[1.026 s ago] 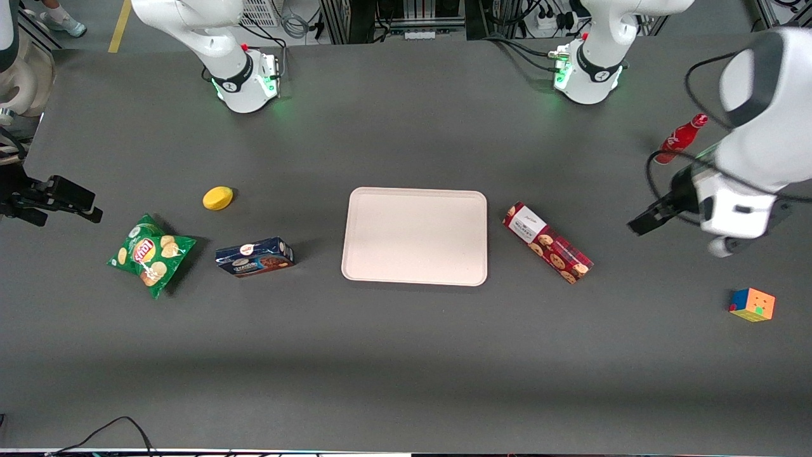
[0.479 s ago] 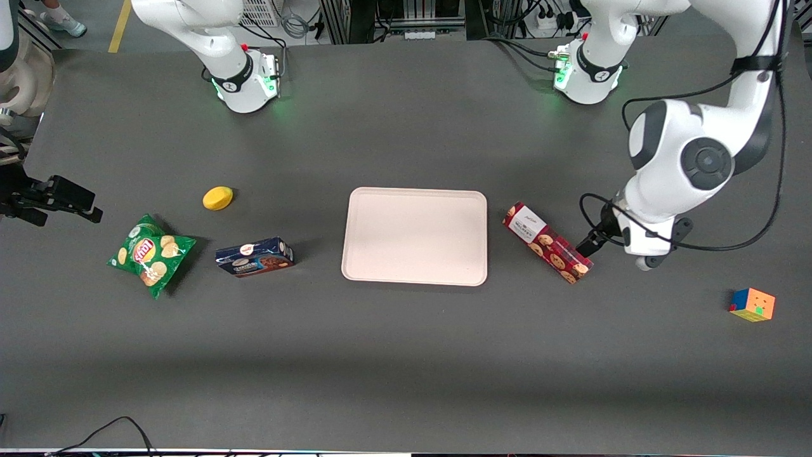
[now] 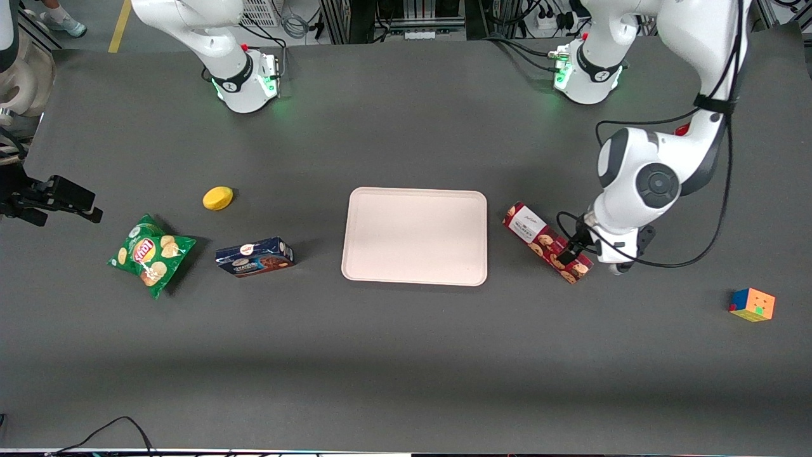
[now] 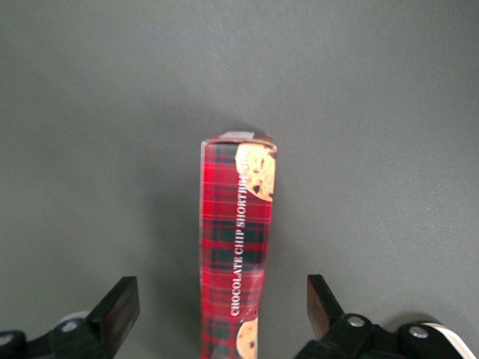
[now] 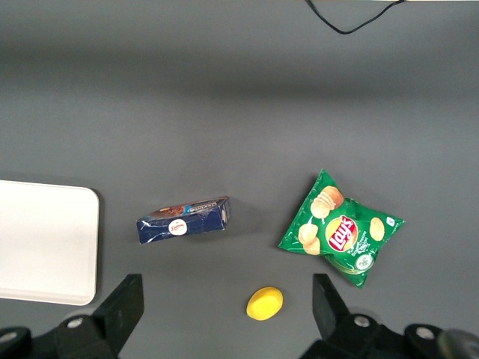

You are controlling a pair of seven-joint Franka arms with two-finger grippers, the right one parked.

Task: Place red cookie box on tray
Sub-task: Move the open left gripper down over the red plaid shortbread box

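The red cookie box [image 3: 544, 240] lies flat on the table beside the pale beige tray [image 3: 415, 236], toward the working arm's end, its white-labelled end farther from the front camera. The left gripper [image 3: 569, 249] hangs over the box's nearer half. In the left wrist view the plaid box [image 4: 233, 254] runs lengthwise between the two black fingers [image 4: 116, 310], with clear gaps on both sides. The gripper [image 4: 221, 310] is open and touches nothing. The tray [image 5: 45, 239] holds nothing.
A dark-blue cookie box [image 3: 254, 256], a green chip bag [image 3: 150, 253] and a yellow lemon-like object [image 3: 217, 198] lie toward the parked arm's end. A colourful cube [image 3: 752, 304] sits toward the working arm's end. A red bottle [image 3: 682, 130] is mostly hidden by the arm.
The left arm has lowered and shifted slightly sideways, bringing the open gripper down over the red cookie box. The box has not moved.
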